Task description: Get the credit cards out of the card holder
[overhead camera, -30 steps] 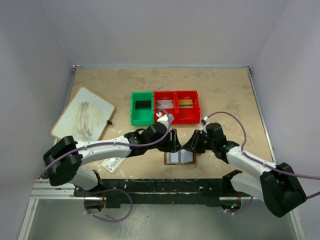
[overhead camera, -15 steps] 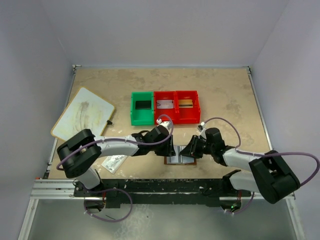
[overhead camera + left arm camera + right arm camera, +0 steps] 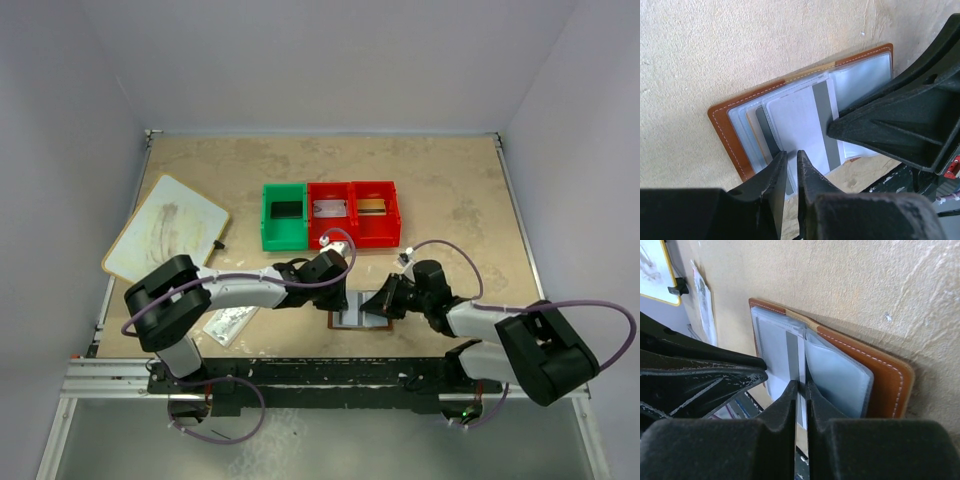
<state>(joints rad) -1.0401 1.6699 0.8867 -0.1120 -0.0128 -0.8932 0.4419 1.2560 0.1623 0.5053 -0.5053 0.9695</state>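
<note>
Both arms lower now, jaws narrowed. Card holder [image 3: 358, 320] open at table [image 3: 450, 190] front edge, cards [image 3: 795, 120] in clear pockets. Left end effector [image 3: 791, 154]: narrow slit at cards' edge, grip unclear. Right end effector [image 3: 801, 384] pinches striped card [image 3: 792, 357]. Green bin [image 3: 268, 225]: dark card.

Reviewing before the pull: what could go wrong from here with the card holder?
1. The right gripper, jaws nearly shut, sits at the edge of a clear pocket; it may grab sleeve, not card, and drag the whole card holder.
2. The left gripper is very near it over the small holder; fingers could collide.
3. Overlapping cards may slide out together.
</note>
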